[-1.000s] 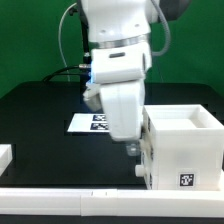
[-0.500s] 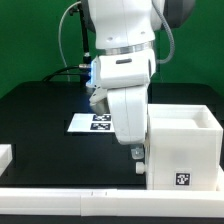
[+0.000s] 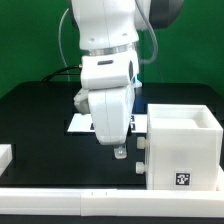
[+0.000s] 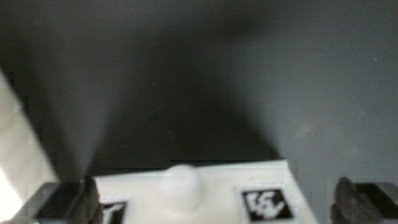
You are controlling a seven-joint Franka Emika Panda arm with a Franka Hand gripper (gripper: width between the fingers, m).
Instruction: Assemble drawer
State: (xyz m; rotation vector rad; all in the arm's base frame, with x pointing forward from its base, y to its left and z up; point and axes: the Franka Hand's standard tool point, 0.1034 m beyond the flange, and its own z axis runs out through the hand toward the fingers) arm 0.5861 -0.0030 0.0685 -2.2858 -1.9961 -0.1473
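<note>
Exterior view, black table [image 3: 35, 120], green backdrop [image 3: 30, 40], hand [image 3: 119, 152] released, beside white casing [image 3: 185, 150]

Exterior view: one arm [image 3: 108, 60]. One large white casing [image 3: 182, 140], with one tag [image 3: 186, 180] visible on its front and two small nubs [image 3: 139, 169] on its side. One white rail [image 3: 70, 196] along the edge of the one tabletop [image 3: 40, 120]. One marker board [image 3: 80, 124], mostly hidden.

Wrist view: two fingers [image 4: 64, 202]. One white part [image 4: 196, 195] bearing one knob [image 4: 178, 182] and two tags [image 4: 265, 205], one cut off.
</note>
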